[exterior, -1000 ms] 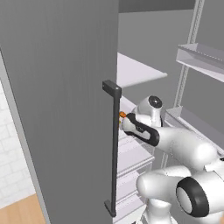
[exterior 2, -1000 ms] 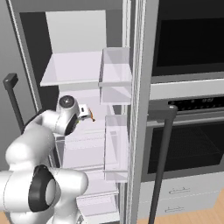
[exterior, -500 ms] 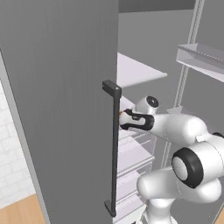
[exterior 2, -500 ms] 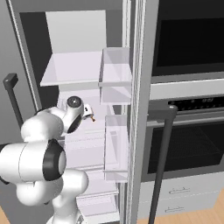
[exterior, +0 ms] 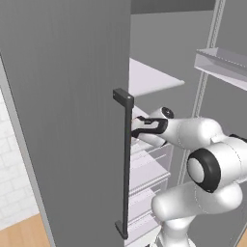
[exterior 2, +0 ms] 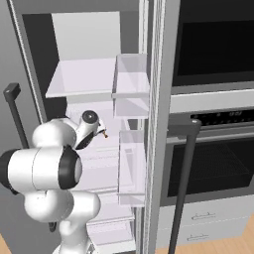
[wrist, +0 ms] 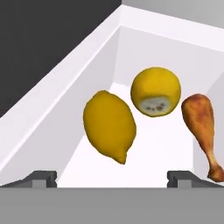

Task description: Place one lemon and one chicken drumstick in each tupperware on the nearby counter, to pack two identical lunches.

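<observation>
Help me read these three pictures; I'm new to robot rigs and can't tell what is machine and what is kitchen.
The white jointed thing is a robot arm on a driving base, reaching into an open fridge in a rendered kitchen. Two pictures come from cameras on the base, behind the arm to its left and right; the left one looks past the grey fridge door, the right one also shows the oven. The third is from a camera on the hand, whose two dark fingertips stand wide apart, holding nothing. It looks into a white fridge drawer holding two lemons, one whole and one showing its end, and a chicken drumstick.
</observation>
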{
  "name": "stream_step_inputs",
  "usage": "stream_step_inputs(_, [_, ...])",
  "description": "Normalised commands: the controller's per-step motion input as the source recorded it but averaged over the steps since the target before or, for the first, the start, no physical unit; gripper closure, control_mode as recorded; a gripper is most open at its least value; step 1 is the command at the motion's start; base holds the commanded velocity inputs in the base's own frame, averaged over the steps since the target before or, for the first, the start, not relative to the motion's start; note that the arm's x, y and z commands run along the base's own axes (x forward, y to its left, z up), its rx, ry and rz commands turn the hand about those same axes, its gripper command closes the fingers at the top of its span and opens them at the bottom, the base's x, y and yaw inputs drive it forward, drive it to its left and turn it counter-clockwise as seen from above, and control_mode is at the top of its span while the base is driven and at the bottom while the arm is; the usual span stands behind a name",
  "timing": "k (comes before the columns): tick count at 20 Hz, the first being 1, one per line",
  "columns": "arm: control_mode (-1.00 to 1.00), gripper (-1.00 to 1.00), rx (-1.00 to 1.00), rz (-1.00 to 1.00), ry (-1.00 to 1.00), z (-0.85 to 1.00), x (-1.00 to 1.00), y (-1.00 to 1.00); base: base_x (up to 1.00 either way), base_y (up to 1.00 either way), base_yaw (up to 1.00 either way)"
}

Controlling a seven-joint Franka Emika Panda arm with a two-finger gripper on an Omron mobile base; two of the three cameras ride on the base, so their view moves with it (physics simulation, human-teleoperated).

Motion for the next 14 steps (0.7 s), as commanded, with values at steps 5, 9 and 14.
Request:
stream_step_inputs(5, [-1.00, -1.00, 0.00, 0.09, 0.00, -0.14, 0.28, 0.06, 0.00, 0.00, 0.00])
stream_step_inputs(9, [-1.00, -1.00, 0.00, 0.04, 0.00, -0.22, 0.52, 0.05, 0.00, 0.00, 0.00])
stream_step_inputs(14, [-1.00, -1.00, 0.00, 0.04, 0.00, -0.25, 0.39, 0.15, 0.00, 0.00, 0.00])
